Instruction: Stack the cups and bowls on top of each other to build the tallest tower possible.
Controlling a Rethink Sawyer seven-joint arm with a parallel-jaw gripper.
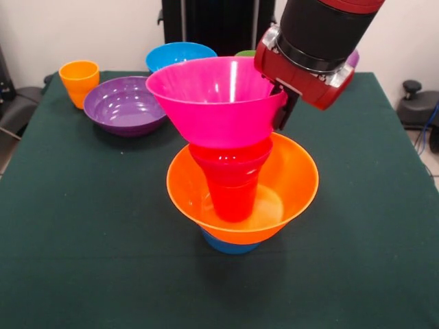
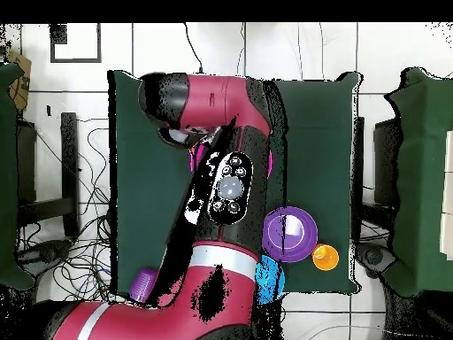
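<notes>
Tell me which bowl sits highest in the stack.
The large pink bowl, resting tilted on the red-orange cup; the orange bowl and small blue bowl lie beneath.

Bright, even light; soft shadows (glare streaks the pink bowl (image 1: 216, 99)).

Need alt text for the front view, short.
The gripper holds a large pink bowl by its rim on a red-orange cup, which stands in a large orange bowl on a small blue bowl. Behind, on the green table: a purple bowl, blue bowl, orange cup.
</notes>
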